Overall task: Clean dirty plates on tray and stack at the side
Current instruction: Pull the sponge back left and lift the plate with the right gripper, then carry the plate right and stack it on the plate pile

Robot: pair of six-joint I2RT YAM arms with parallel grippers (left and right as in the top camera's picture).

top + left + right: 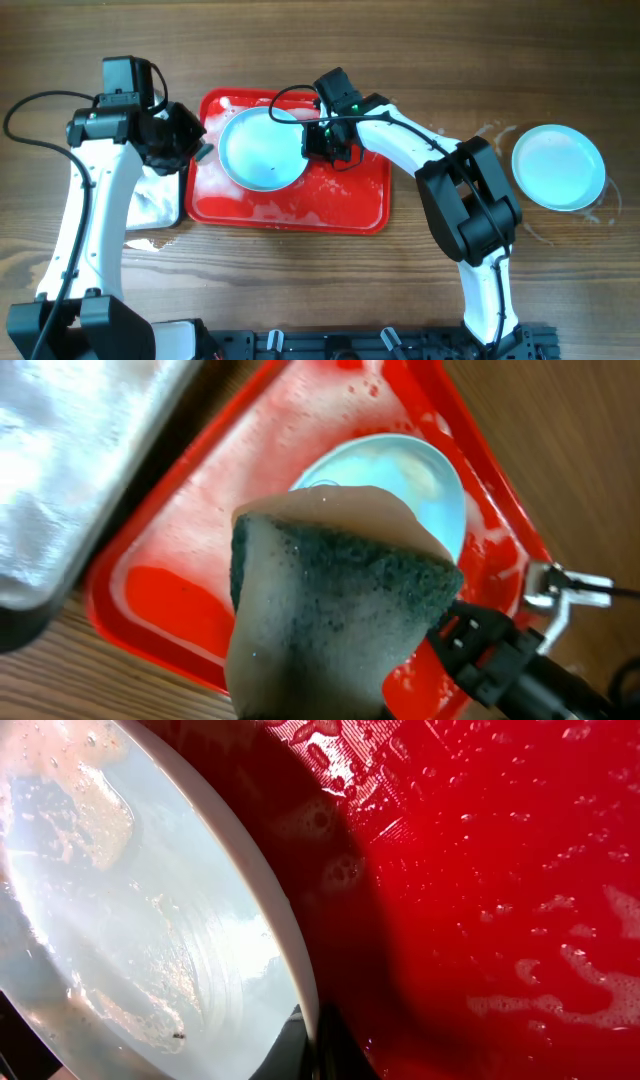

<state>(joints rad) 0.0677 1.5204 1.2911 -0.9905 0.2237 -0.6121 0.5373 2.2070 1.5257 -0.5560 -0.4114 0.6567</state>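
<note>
surface: wooden table (300, 290), brown, grain running sideways | wet streaks (486, 130) on right part | light: even

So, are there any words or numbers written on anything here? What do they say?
No words, numbers or signs can be read in any view.
The red tray, the plate on it, the other plate on the table and the sponge are all plain, with no print or label showing.
</note>
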